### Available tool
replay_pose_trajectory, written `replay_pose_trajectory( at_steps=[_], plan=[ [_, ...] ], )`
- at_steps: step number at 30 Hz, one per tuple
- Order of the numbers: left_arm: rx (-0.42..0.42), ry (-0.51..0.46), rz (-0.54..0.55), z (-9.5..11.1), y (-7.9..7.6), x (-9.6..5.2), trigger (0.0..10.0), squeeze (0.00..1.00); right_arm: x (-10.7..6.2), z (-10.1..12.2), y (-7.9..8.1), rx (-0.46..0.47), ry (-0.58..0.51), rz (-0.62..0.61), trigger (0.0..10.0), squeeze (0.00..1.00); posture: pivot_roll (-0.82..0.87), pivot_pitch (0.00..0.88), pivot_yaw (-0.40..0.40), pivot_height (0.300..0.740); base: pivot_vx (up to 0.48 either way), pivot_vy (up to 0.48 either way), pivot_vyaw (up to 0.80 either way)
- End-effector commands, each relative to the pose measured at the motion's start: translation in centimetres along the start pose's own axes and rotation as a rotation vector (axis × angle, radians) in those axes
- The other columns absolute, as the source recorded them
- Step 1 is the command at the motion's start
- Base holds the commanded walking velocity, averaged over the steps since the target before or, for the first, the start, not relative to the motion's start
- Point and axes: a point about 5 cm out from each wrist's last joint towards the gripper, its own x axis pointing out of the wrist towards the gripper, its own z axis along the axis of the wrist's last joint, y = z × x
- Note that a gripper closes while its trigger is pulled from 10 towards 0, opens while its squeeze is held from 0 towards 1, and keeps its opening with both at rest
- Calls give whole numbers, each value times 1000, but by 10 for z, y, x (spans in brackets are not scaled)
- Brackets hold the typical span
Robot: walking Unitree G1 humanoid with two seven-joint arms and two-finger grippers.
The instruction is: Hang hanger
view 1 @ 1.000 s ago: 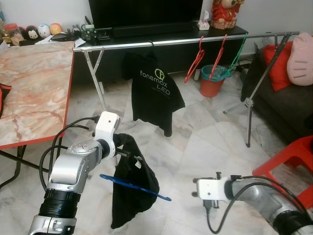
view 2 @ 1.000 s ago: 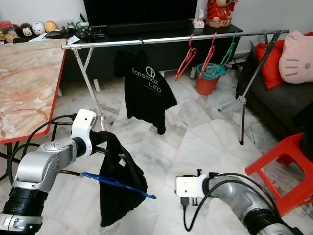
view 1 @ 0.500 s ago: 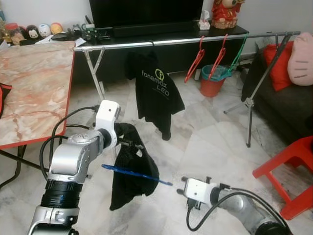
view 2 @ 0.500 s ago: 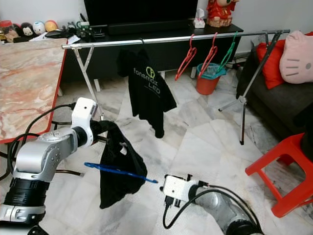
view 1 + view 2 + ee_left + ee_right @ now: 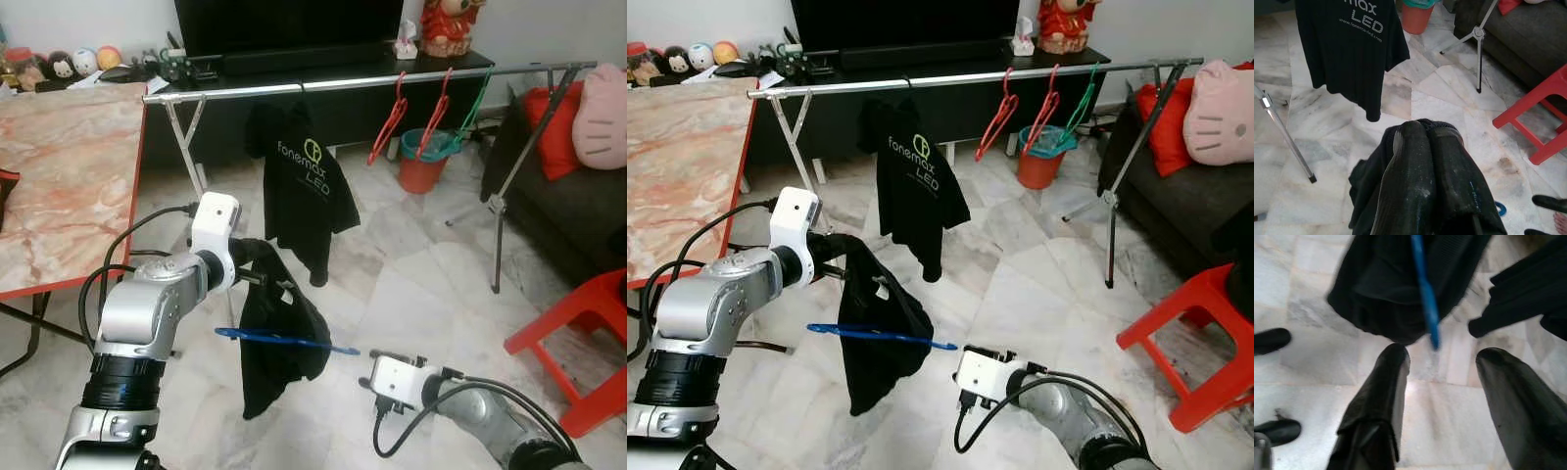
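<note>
A black garment point(image 5: 279, 343) hangs from my left gripper point(image 5: 257, 276), which is shut on a bunch of its cloth point(image 5: 1420, 142). A blue hanger point(image 5: 284, 340) runs across the garment, roughly level, with its right end sticking out. My right gripper point(image 5: 1442, 357) is open low over the floor, just right of that end, and the blue tip point(image 5: 1425, 298) lies a little ahead of its two fingers. The silver clothes rail point(image 5: 372, 82) stands behind, carrying a black printed T-shirt point(image 5: 304, 191), two red hangers point(image 5: 392, 117) and a green hanger point(image 5: 475, 98).
A marble-topped table point(image 5: 59, 176) with a red edge is on the left. A red plastic chair point(image 5: 588, 343) stands at the right, with a dark sofa point(image 5: 578, 206) behind it. An orange bin point(image 5: 423, 162) sits under the rail, whose tripod leg point(image 5: 498, 211) stands on the tiled floor.
My right gripper has moved left, up to the hanger's free end. My left arm has lifted the garment and hanger a little and carried them to the right.
</note>
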Motion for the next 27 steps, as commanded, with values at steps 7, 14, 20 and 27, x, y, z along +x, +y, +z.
replay_pose_trajectory(
  at_steps=[7, 14, 20, 27],
  plan=[
    [14, -53, -8, 18, -2, -3, 10000, 0, 4, 2, -5, -13, 10, -17, 10000, 0, 20, 0, 16, 740, 0, 0, 0],
    [11, -60, -18, 21, -5, -2, 10000, 0, 9, 11, -2, 11, -35, -13, 10000, 0, 20, 0, 16, 740, 0, 0, 0],
    [9, -64, -25, 23, -6, -2, 10000, 0, 13, 15, 3, 38, -61, 3, 10000, 0, 34, 0, 20, 740, 0, 0, 0],
    [14, -69, -28, 27, -7, -3, 10000, 0, 14, 12, 4, 17, -31, -22, 10000, 0, 41, 0, 21, 740, 0, 0, 0]
  ],
)
